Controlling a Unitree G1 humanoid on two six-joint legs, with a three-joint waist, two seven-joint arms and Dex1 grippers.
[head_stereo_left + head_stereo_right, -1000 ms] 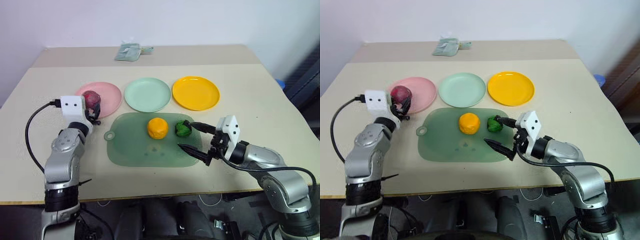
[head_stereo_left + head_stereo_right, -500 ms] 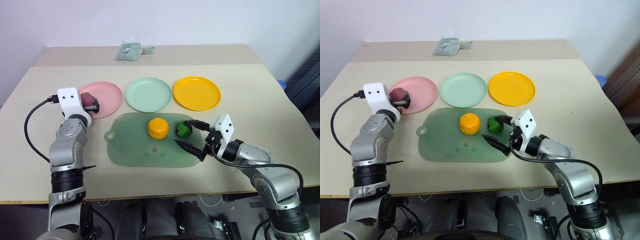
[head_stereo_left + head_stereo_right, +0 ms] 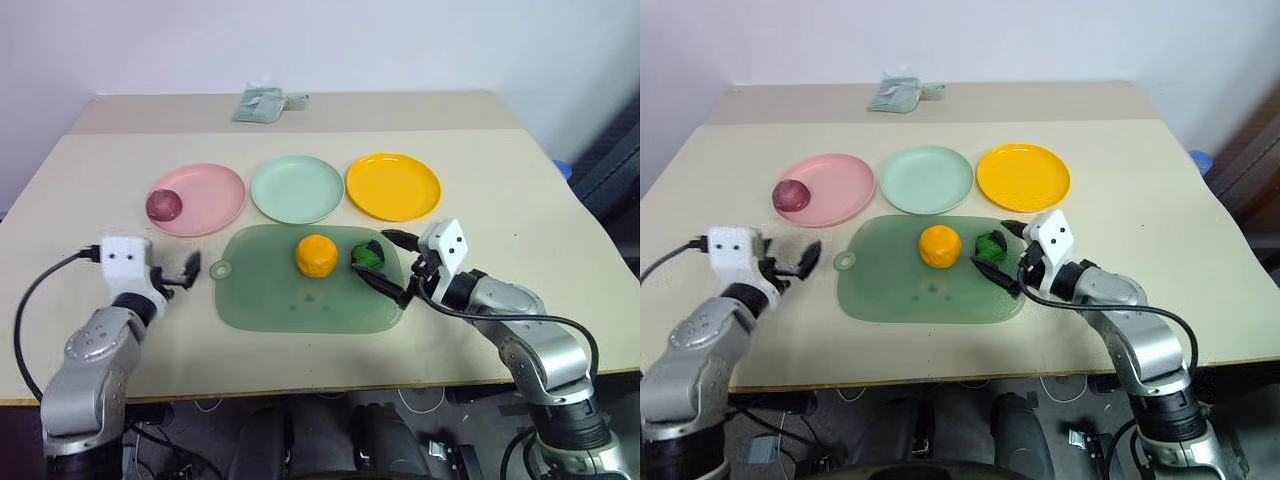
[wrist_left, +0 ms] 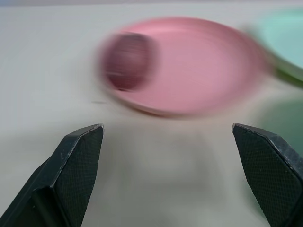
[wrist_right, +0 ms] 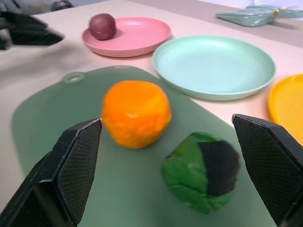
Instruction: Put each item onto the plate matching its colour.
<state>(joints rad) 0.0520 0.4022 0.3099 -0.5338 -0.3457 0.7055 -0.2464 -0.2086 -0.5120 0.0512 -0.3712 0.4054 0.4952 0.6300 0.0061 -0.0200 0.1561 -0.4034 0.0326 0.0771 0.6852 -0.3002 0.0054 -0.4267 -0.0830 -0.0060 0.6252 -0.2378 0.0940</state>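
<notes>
The maroon ball rests on the left part of the pink plate, with the mint green plate and the yellow-orange plate to its right. My left gripper stands open and empty, well short of the pink plate, which fills much of the left wrist view as the pink plate. The orange ball and the green ball lie on the translucent green board. My right gripper is open, its fingers on either side of the green ball, apart from it.
A folded pale green packet lies at the table's back edge. Something blue sits beyond the table's right edge. The board's round handle tab points toward my left gripper.
My left gripper opened, left the maroon ball on the pink plate and drew back toward me and lower. My right gripper edged forward around the green ball.
</notes>
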